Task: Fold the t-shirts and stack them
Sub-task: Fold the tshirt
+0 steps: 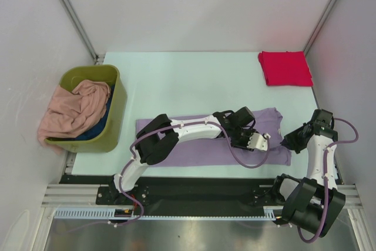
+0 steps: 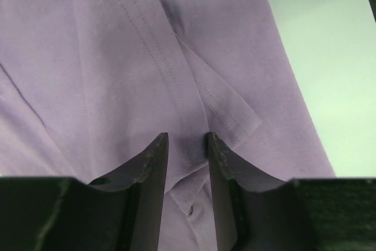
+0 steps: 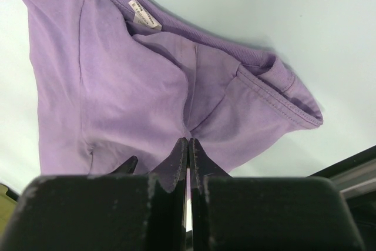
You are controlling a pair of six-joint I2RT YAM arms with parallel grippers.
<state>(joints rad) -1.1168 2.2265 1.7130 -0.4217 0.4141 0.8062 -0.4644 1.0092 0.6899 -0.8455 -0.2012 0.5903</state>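
Top external view: the pale table (image 1: pixel 194 80) carries a lavender t-shirt (image 1: pixel 188 152) spread flat along its near edge, just ahead of both arm bases. At the left stands an olive-green bin (image 1: pixel 119 116); a salmon-pink t-shirt (image 1: pixel 73 113) is heaped in it and spills over its left rim, with a dark blue t-shirt (image 1: pixel 100 126) beneath. A folded red t-shirt (image 1: pixel 285 69) lies in the far right corner. The left gripper (image 2: pixel 185 139) rests on the lavender cloth, jaws apart. The right gripper (image 3: pixel 188 142) is closed, pinching the lavender shirt near its collar.
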